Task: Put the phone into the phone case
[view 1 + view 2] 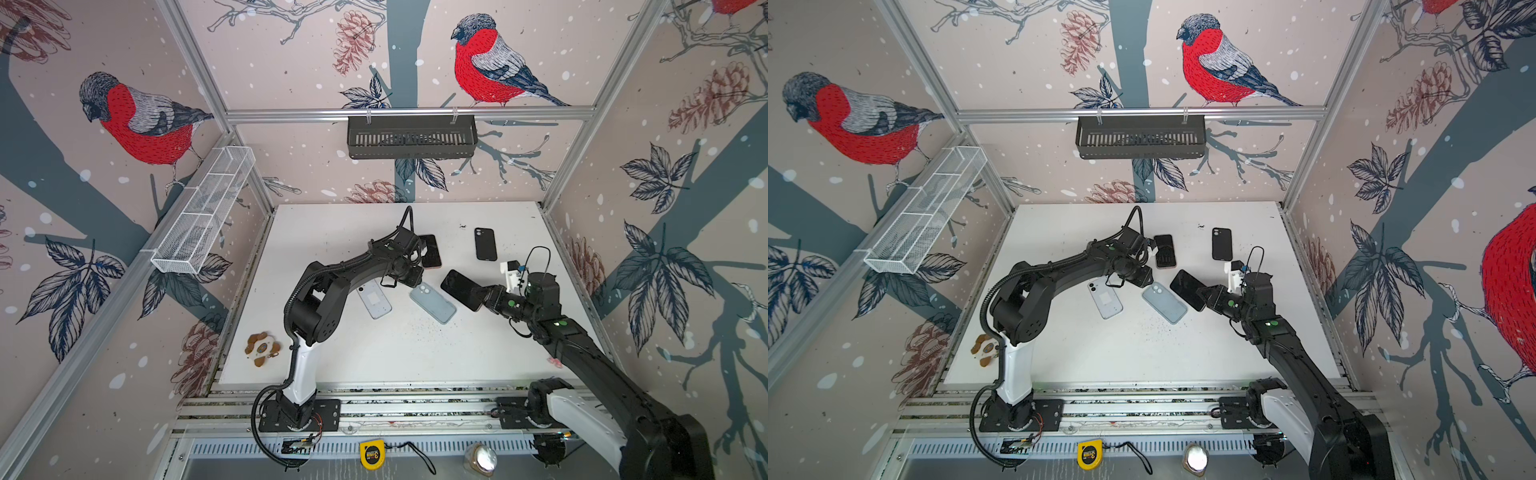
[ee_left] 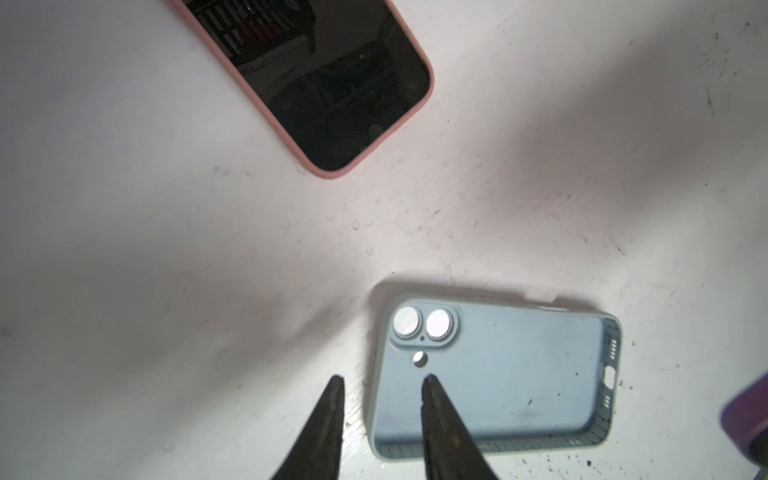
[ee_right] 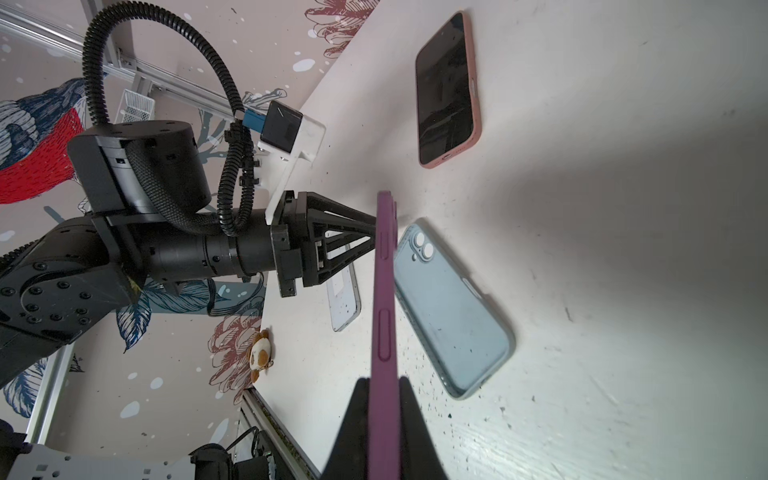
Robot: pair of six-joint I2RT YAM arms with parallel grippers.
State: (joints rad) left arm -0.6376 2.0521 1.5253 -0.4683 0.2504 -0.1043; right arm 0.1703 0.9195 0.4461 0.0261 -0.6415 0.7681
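RISK | right gripper point(image 3: 384, 380) grasps purple phone point(image 3: 384, 291) | left gripper point(image 2: 382, 378) released at blue case point(image 2: 498, 374) rim | unpinned, your blue case may skid

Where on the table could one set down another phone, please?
The widest bare patch of the table lies between the blue case and the front rail, right of the plush toy. The back left corner is bare too. The middle is crowded: pink-cased phone, blue case, left arm, right arm.

Both top views stare down from high over the whole tabletop point(image 1: 374, 353), wrist cameras sit close, sharing the blue case point(image 2: 498, 374).
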